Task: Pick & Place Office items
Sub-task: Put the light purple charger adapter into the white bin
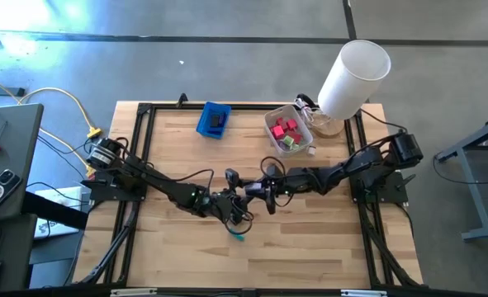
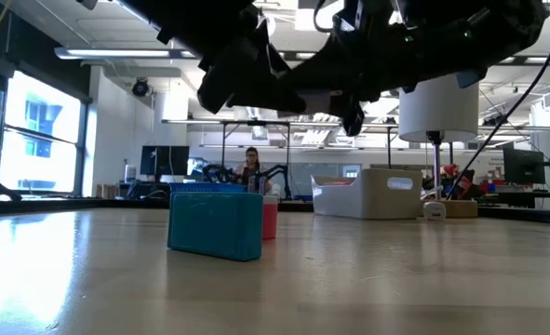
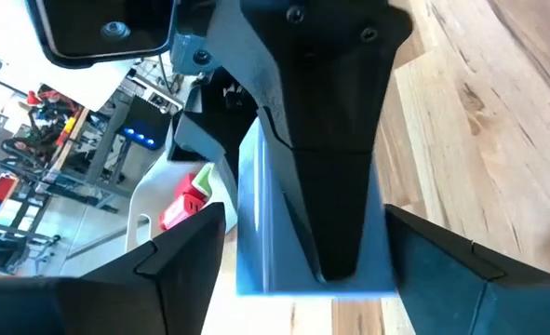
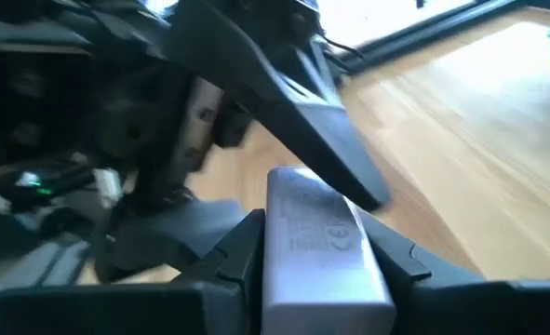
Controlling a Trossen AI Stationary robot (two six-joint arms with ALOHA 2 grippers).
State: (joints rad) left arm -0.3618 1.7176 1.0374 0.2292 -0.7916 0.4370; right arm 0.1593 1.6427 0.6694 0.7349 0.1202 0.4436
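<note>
My right gripper (image 4: pixel 321 237) hangs above the table's middle (image 1: pixel 264 195), shut on a pale white-grey block (image 4: pixel 319 233) with printed marks. My left gripper (image 3: pixel 302 265) meets it there (image 1: pixel 240 201), open. Its two fingers stand on either side of that block (image 3: pixel 275 223) and of the right gripper's dark finger (image 3: pixel 330 158); whether they touch it, I cannot tell. A teal block (image 2: pixel 216 224) rests flat on the table (image 1: pixel 239 237) below the grippers, with a red piece (image 2: pixel 271 220) just behind it. More red, pink and green pieces (image 1: pixel 286 133) lie in the translucent bin (image 1: pixel 304 142). My right gripper pinches the white-grey block between its two fingers (image 4: pixel 247 244), one on each long side (image 4: pixel 279 251). The block points forward past the fingertips. It is lifted clear, well above the table. A finger of the left arm (image 4: pixel 321 140) crosses just beyond it.
The blue tray (image 1: pixel 214 120) sits near the far edge, left of the bin. A tall white cylinder (image 1: pixel 355 77) stands at the far right corner. Black frame rails (image 1: pixel 136 165) border the table. Bare wood (image 1: pixel 310 247) lies toward the near edge. A person (image 2: pixel 251 167) sits far behind.
</note>
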